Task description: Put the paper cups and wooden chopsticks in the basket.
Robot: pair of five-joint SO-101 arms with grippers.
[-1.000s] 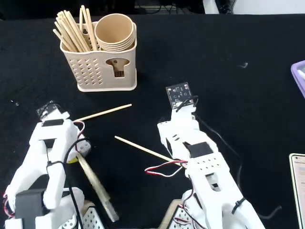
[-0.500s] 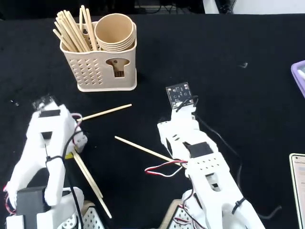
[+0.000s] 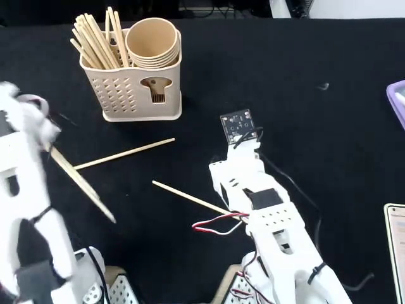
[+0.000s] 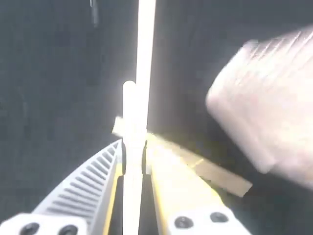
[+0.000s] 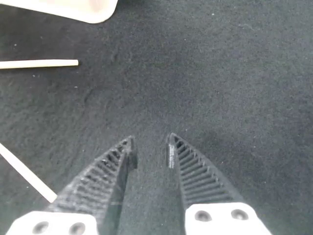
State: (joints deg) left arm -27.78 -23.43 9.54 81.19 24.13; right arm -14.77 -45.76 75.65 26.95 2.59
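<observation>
Chopstick (image 4: 145,49) | I judge it light, stiff, slippery; best held mid-length | left fingers (image 4: 100,166) clamped on it | right fingers (image 5: 198,171) slightly apart, empty, above desk (image 5: 220,73).

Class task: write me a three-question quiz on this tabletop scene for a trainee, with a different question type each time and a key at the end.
1. True or false: the left claw is shut on a chopstick.
2. Multiple choice: how many loose chopsticks lie flat on the black table? A) one B) two C) four
3. Fill in the gap: the paper cups sit stacked in the ___.

Key
1. True.
2. B: one lies nearer the basket, and the other runs under the other arm.
3. basket
</observation>
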